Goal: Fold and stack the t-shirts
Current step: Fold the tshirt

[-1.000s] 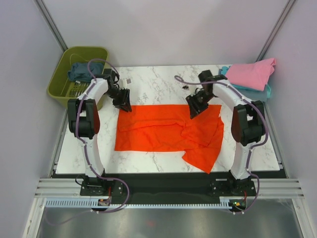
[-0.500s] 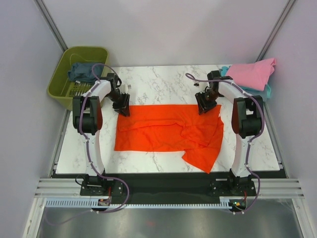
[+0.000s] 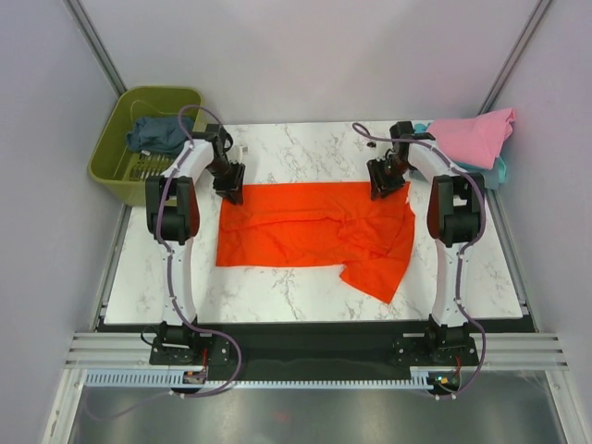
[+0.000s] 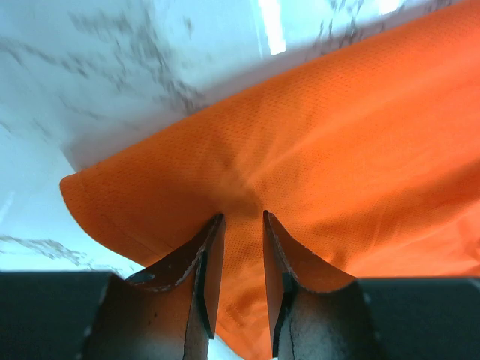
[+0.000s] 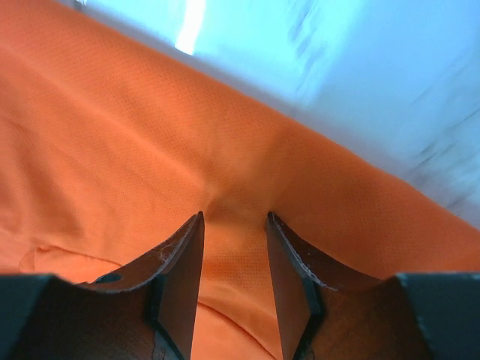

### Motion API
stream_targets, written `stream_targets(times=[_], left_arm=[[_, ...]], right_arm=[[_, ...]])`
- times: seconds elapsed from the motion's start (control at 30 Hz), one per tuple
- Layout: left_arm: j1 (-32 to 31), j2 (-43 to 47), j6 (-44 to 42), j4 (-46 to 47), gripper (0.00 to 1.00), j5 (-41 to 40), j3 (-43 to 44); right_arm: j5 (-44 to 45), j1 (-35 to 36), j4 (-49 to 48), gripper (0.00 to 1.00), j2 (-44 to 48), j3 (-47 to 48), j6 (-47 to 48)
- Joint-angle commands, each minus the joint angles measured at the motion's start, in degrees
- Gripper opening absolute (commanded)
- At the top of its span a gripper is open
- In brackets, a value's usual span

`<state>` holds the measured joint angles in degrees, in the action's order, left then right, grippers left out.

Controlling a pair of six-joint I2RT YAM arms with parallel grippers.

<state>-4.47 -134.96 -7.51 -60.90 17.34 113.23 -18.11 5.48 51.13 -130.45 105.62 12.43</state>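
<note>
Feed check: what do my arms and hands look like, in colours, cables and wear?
The left arm and right arm have white links with black joint housings, and a purple cable runs along each. The left hand and right hand each have two dark, tapered fingers with scuffed, pale edges. No markings are readable.

4 t-shirts — orange-red (image 3: 305,227), pink (image 3: 472,137), teal (image 3: 500,171), slate-blue (image 3: 154,134) — 1 basket (image 3: 106,153), 2 pincers (left (image 3: 231,194), right (image 3: 380,190))
</note>
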Motion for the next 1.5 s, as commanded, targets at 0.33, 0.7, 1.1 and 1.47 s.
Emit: stream_targets(times=[0.33,0.7,1.1,1.47], left_arm=[[-0.80,-9.88,-3.65,5.36,0.36,-9.43,14.46],[-1.51,-12.70,-3.65,7.99,0.41,-13.39,21.15],[-2.91,-10.25,-4.97,9.06,0.52,-11.57,27.92],[-4.58,20.59,-8.48,13.16,0.80,-2.13,1.95]], right_arm=[[8.53,-1.69,-7.62,0.58,-18.95,29.11,1.28],[8.44,-1.52,-9.21,0.62,-15.45,22.35,-0.29],[6.86,-1.43,-9.47,0.61,-9.49,21.03,1.37],[0.09,3.66,-22.92,0.68,27.32,-14.64,24.12]])
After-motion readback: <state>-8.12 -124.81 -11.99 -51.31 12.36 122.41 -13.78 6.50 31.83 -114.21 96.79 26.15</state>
